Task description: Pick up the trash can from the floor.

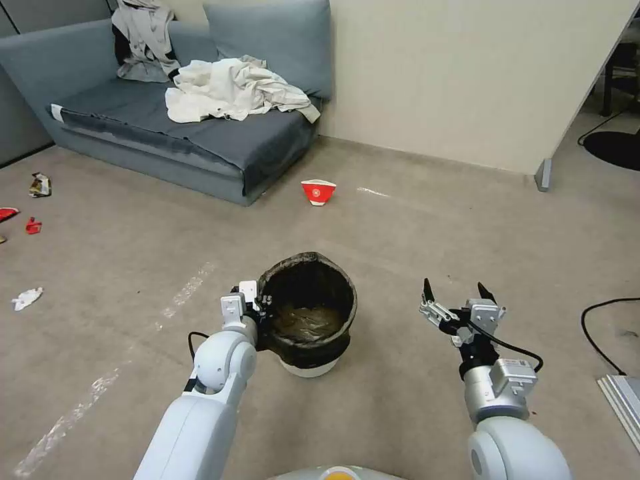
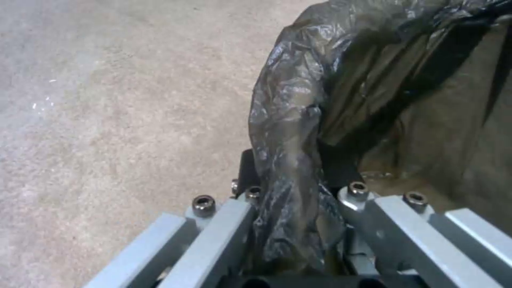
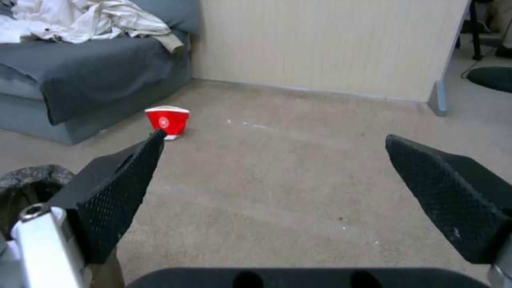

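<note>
Left gripper (image 1: 261, 305) at the near-left rim of the trash can (image 1: 308, 313), which stood on the floor (image 1: 413, 233) directly ahead of the robot. In the left wrist view the jaws were pressed onto the folded-over rim: one finger outside the wall, the other inside, with the crinkled dark bag (image 2: 291, 160) bunched between them. The white base of the can touched the floor (no gap was visible beneath it), so the lift appeared not yet begun.

Right gripper (image 1: 455, 298) hung to the right of the can, well apart from it, jaws spread wide and holding nothing; beyond its fingertips (image 3: 128, 180) lay bare floor and a red-and-white paper bowl (image 3: 167, 121) near the grey sofa (image 1: 200, 133).

Technique note: the hold seemed to bear partly on loose liner, which could slip or pull free of the rim. A sound lift would keep the hard wall clamped between the jaws, rise straight and slowly, and hold the can level so that it does not swing from its single-sided grip.

Markings: the bowl carried a small pale emblem, too small to read. No legible writing appeared on the can or bag.
</note>
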{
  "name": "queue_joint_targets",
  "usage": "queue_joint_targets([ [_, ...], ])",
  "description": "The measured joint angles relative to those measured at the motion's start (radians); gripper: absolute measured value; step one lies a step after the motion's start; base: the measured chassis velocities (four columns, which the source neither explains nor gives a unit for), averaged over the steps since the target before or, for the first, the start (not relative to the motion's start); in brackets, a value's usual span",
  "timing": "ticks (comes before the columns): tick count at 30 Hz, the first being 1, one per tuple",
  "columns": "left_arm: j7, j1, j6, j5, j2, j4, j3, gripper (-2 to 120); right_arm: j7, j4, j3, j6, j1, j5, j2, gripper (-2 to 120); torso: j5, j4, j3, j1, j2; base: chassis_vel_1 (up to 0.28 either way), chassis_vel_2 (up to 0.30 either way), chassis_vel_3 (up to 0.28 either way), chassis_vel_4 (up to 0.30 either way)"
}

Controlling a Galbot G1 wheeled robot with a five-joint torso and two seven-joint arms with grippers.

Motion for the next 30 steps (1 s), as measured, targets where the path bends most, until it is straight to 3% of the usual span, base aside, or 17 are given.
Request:
queue_joint_targets([
  [4,0.0,0.004,-0.005,-0.003,0.0,-0.011,0.0,7,0.0,-0.001,0.0,0.0,0.002,0.0,-0.001,100,-0.0002,-0.0002,0.0,0.0,0.0,0.0,0.0,0.0,0.0],
  [11,0.0,0.03,-0.075,-0.007,0.006,-0.06,-0.004,6,0.0,-0.001,0.001,0.0,0.005,0.0,-0.002,100,0.0,-0.0001,0.0,0.0,0.0,0.0,0.0,0.0,0.0],
  [14,0.028,0.066,-0.13,-0.028,0.023,-0.115,-0.023,6,0.001,0.0,0.0,0.0,0.009,0.0,-0.003,100,0.0001,0.0001,0.0,0.0,0.0,0.0,0.0,0.0,0.0],
  [18,0.042,0.079,-0.146,-0.036,0.031,-0.137,-0.03,6,0.001,0.0,0.0,0.0,0.011,0.0,-0.003,100,0.0001,0.0001,0.0,0.0,0.0,0.0,0.0,0.0,0.0],
  [30,0.122,0.267,-0.207,-0.07,0.056,-0.359,-0.11,6,0.005,0.008,0.003,0.001,0.014,0.001,-0.001,100,0.0001,0.0,0.0,0.0,0.0,0.0,0.0,0.0,0.0],
])
